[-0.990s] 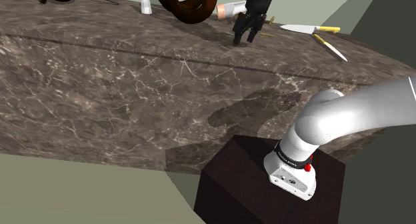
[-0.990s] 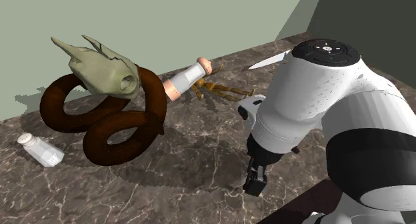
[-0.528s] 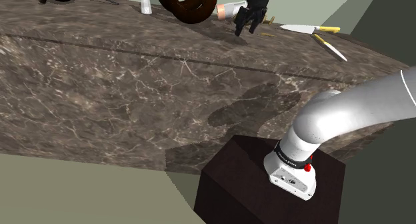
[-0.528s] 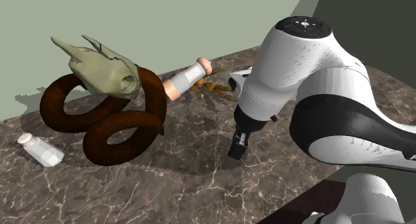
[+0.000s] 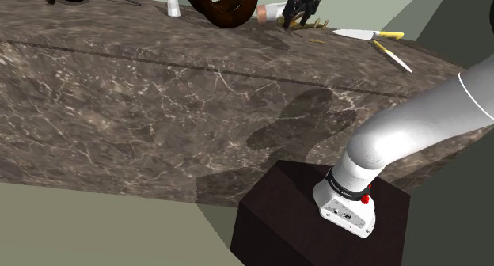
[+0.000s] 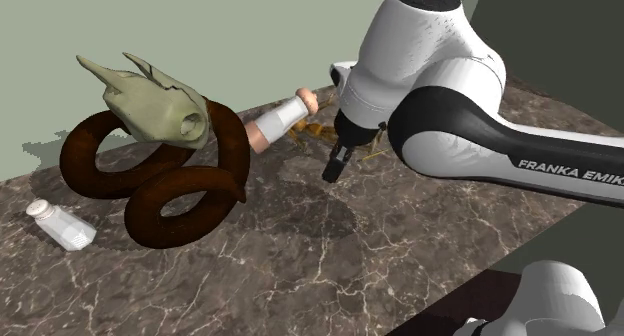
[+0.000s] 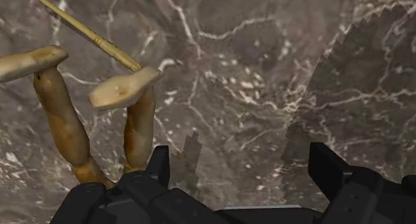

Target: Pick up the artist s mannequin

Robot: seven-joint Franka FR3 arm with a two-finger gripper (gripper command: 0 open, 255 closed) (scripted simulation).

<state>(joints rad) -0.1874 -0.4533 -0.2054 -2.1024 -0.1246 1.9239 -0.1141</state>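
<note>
I work between two grey-green walls (image 6: pixel 250 34) (they meet in a corner) over one dark brown veined marble counter (image 5: pixel 158 106). On it lie one big brown coiled ring (image 6: pixel 190 199), two yellow-handled knives (image 5: pixel 360 34) and one small white shaker (image 6: pixel 62 225), at the ring's eight o'clock in the second exterior view. The one tan wooden jointed mannequin (image 7: pixel 67 123) lies at the ring's two o'clock, its legs just beside one of my fingers, not between them. My black gripper (image 7: pixel 243 173) hangs spread wide, clasping nothing.

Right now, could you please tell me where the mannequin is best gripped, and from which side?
By a leg, from above. The mannequin seems to lie flat on the counter, and its legs are slender, rounded and spread apart, so open jaws should straddle one across its width.
</note>
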